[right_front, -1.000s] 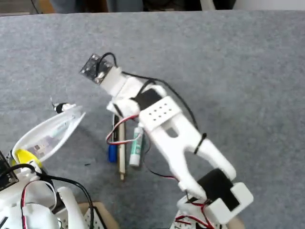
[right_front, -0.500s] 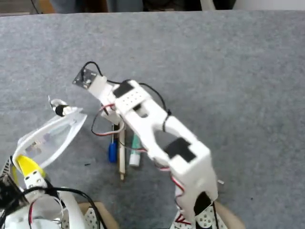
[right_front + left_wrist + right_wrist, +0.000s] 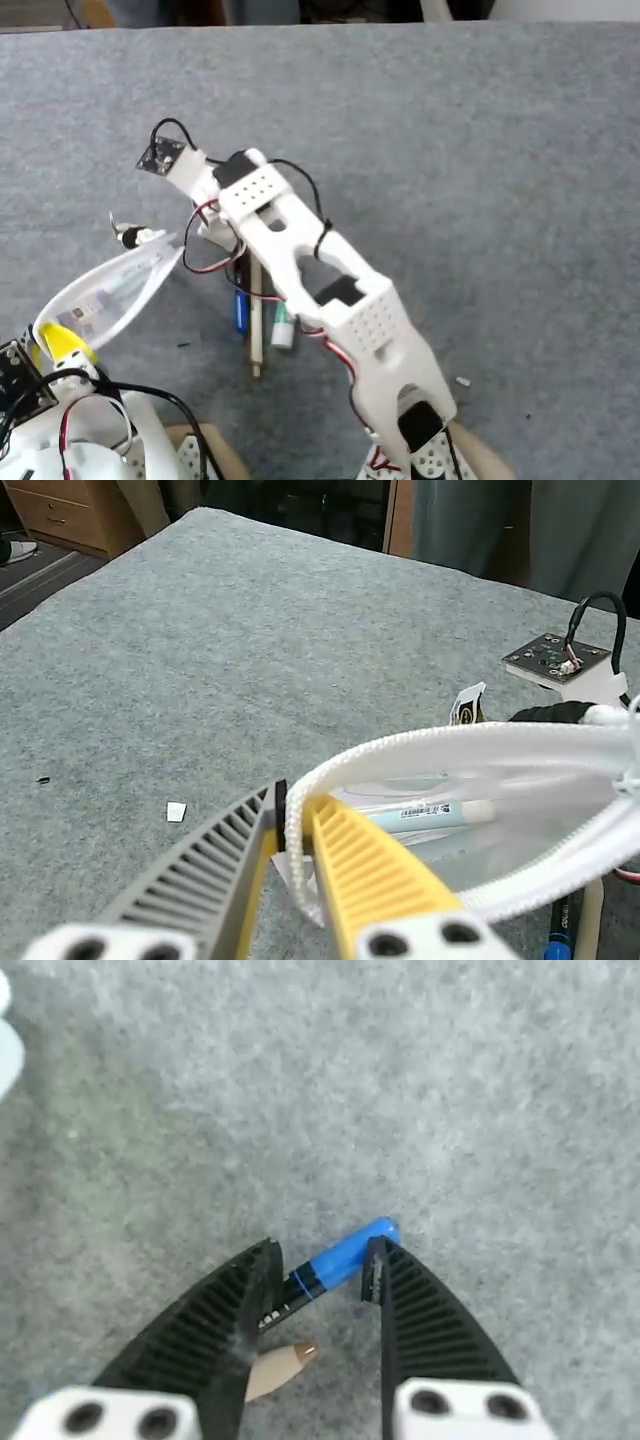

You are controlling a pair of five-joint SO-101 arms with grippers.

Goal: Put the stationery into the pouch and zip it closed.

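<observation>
The pouch (image 3: 110, 290) lay open near the table's (image 3: 480, 150) left front corner. The left hand (image 3: 290, 830) was pinching its zipper rim, which kept the mouth gaping towards the middle of the table. One labelled tube (image 3: 420, 813) was already inside. Three pieces lay outside on the table, just beside the mouth: a blue pen (image 3: 335, 1260), a pencil (image 3: 255, 340) and a green-and-white stick (image 3: 282, 328), side by side. The right hand (image 3: 320, 1260) was spread and hung low over the pen's blue end, one finger on either side and not yet clamped. I judged the task early to midway: one item stowed, three to carry across, and the zip entirely undone.
</observation>
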